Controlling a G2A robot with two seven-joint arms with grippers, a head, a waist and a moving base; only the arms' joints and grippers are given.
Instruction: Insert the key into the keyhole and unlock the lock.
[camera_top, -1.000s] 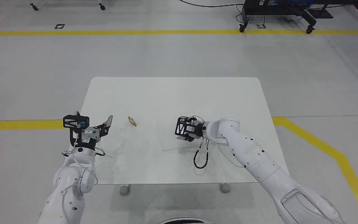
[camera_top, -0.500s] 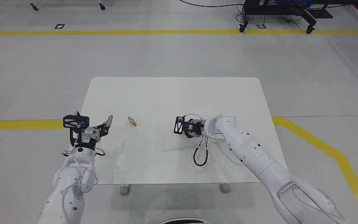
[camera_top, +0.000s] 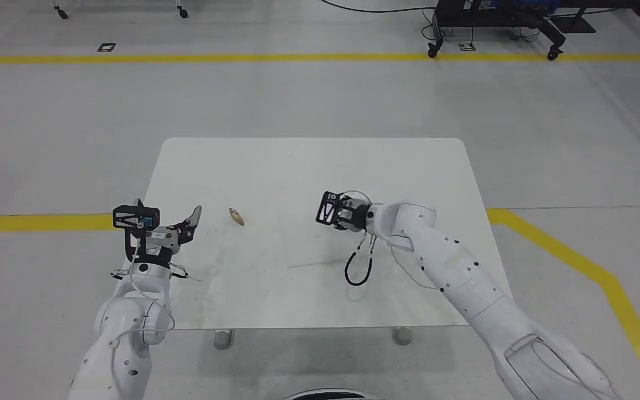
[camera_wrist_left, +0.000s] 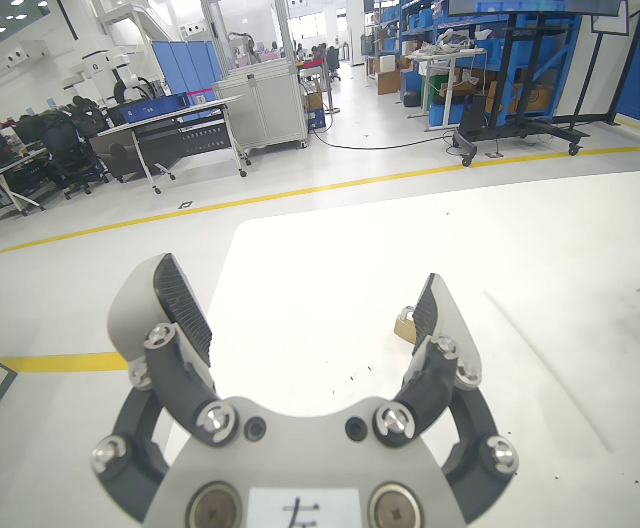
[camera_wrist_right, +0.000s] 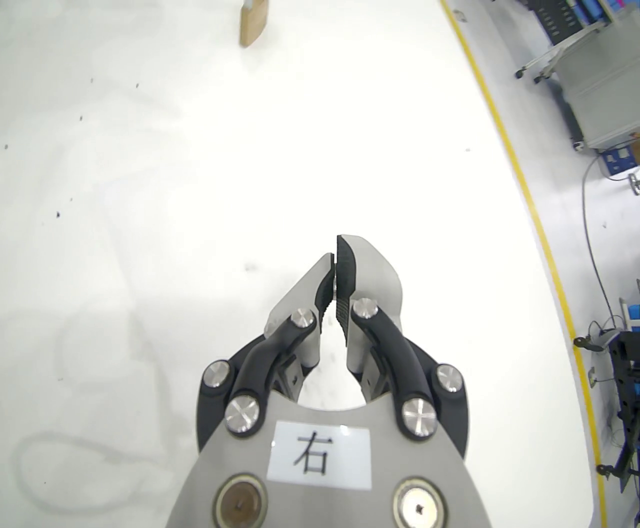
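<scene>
A small brass padlock (camera_top: 237, 215) lies on the white table (camera_top: 300, 160), left of centre. My left gripper (camera_top: 189, 219) hovers over the table's left edge, open and holding nothing. In the left wrist view the padlock (camera_wrist_left: 404, 326) peeks out from behind one fingertip of that gripper (camera_wrist_left: 300, 280). My right gripper (camera_top: 325, 208) is above the middle of the table, shut. In the right wrist view its pads (camera_wrist_right: 334, 252) press together and no key shows between them. The padlock (camera_wrist_right: 252, 22) lies well ahead of it.
A black cable loop (camera_top: 358, 265) hangs from the right arm over the table's near half. A faint thin line (camera_top: 320, 263) marks the surface beside it. Yellow floor tape (camera_top: 60, 222) runs past both sides of the table.
My right gripper has shifted away from the near edge toward the table's far side and has closed. The left arm and the padlock have kept still.
</scene>
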